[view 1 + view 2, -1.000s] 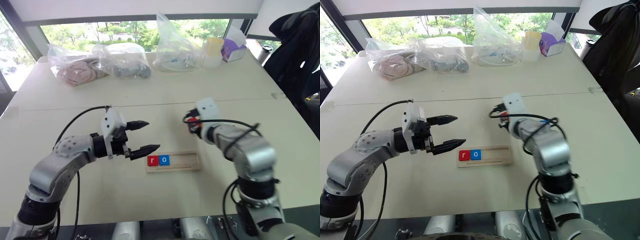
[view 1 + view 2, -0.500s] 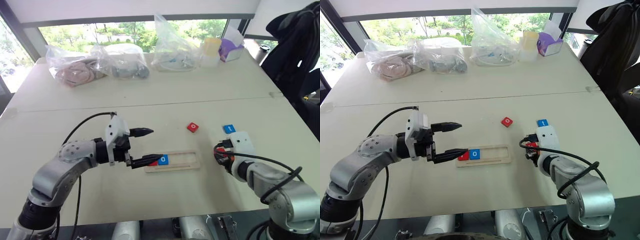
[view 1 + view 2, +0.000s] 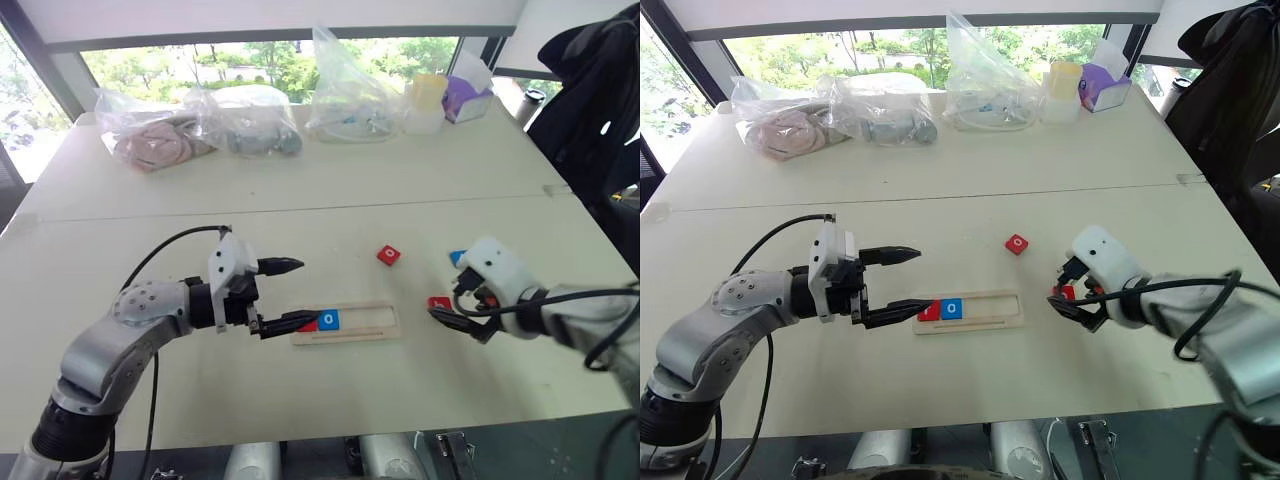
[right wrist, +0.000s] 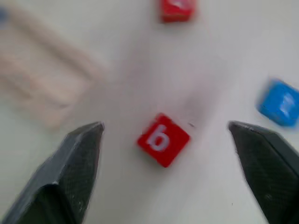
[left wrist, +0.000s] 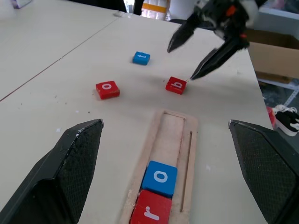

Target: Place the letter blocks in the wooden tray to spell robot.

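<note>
Tray: your wooden tray (image 3: 345,324) lies mid-table, red r (image 5: 150,211) and blue o (image 5: 159,177) at its left end, the rest bare.
Room: open table (image 3: 300,180) right of the tray holds red b (image 4: 162,139), red o (image 3: 388,255), blue t (image 5: 141,58).
Left claw (image 3: 290,294): spread, level, over the tray's left end.
Right claw (image 5: 192,59): spread, angled down above b.
Hidden: t partly behind the right wrist.

You have the pale wooden tray (image 3: 345,324) lying flat at centre frame, its left end holding a red r block (image 5: 150,211) and blue o block (image 5: 160,177) side by side. Loose on the counter to its right lie a red o block (image 3: 389,255), red b block (image 4: 163,139) and blue t block (image 5: 141,58).
</note>
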Motion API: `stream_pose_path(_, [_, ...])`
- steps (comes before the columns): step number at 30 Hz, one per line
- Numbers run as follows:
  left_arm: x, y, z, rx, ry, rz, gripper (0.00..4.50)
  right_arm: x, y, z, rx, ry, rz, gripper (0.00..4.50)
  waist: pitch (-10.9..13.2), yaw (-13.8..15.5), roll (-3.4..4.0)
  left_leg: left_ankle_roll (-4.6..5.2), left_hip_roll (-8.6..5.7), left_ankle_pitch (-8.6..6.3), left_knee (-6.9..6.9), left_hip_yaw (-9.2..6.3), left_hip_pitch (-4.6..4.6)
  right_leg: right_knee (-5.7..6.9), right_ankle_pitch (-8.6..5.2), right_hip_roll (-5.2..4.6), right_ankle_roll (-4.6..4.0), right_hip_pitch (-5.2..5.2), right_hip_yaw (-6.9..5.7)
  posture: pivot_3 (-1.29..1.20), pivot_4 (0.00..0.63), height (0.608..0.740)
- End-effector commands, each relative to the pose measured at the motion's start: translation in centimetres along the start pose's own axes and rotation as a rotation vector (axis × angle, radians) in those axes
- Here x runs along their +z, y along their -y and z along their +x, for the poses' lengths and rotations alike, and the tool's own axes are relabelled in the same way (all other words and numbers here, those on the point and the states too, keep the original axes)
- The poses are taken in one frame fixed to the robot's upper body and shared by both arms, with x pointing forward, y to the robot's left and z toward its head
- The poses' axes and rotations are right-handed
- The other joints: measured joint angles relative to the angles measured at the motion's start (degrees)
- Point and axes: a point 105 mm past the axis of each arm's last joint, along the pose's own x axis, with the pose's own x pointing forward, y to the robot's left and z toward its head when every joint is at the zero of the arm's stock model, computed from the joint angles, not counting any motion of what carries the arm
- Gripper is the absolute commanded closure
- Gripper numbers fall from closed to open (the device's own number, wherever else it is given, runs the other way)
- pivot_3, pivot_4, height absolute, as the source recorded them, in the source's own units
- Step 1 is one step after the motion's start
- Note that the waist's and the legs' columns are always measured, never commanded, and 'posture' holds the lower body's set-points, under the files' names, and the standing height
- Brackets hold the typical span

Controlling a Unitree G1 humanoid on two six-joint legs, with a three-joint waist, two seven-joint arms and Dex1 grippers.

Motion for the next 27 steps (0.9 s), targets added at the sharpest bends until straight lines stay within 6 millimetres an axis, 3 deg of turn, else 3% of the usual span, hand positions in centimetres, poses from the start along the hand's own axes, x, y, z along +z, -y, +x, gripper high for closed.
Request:
stream_pose_path(1, [1.1, 0.4, -0.4, 0.011, 0.016, 0.039, 0.00, -0.4, -0.1, 0.2, 0.183, 0.059, -0.151, 0.03, 0.01, -0.02, -0.01, 0.00, 0.00, 0.00, 0.01, 0.02, 0.00, 0.00, 0.00, -0.01, 0.01, 0.00, 0.01, 0.00, 0.150, 0.739])
stream_pose_path(8, [1.4, 0.8, -1.1, 0.033, -0.006, 0.035, 0.00, -2.7, 1.0, 1.6, 0.316, 0.073, -0.201, 0.03, 0.04, 0.02, 0.00, 0.00, -0.01, 0.00, 0.10, 0.05, 0.02, 0.09, 0.04, -0.02, 0.00, 0.01, 0.06, 0.00, 0.150, 0.739])
stream_pose_path(14, [1.6, 1.1, -1.5, 0.043, -0.025, 0.035, 0.00, -4.1, 1.9, 3.8, 0.316, 0.078, -0.214, 0.03, 0.05, 0.05, 0.01, -0.01, 0.00, 0.01, 0.10, 0.04, 0.05, 0.12, 0.14, -0.01, -0.12, 0.03, 0.06, 0.00, 0.150, 0.739])
stream_pose_path(21, [1.5, 1.2, -1.8, 0.046, -0.038, 0.035, 0.00, -5.2, 1.8, 4.8, 0.324, 0.067, -0.216, 0.03, 0.04, 0.24, 0.03, -0.02, -0.01, 0.01, 0.12, 0.04, 0.06, 0.14, 0.24, -0.03, -0.09, 0.05, 0.08, 0.00, 0.150, 0.739])
stream_pose_path(25, [1.4, 1.2, -1.9, 0.047, -0.046, 0.039, 0.00, -5.6, 2.0, 5.0, 0.309, 0.054, -0.235, 1.28, 0.04, 0.25, 0.03, -0.02, -0.01, 0.01, 0.14, 0.04, 0.17, 0.16, 0.18, -0.03, -0.19, 0.15, 0.08, 0.00, 0.150, 0.739])
stream_pose_path(27, [1.4, 1.2, -1.9, 0.047, -0.046, 0.040, 0.00, -5.8, 2.2, 5.0, 0.303, 0.047, -0.245, 2.45, 0.04, 0.26, 0.03, -0.02, -0.01, 0.01, 0.14, 0.04, 0.17, 0.16, 0.18, -0.02, -0.19, 0.16, 0.08, 0.00, 0.150, 0.739])
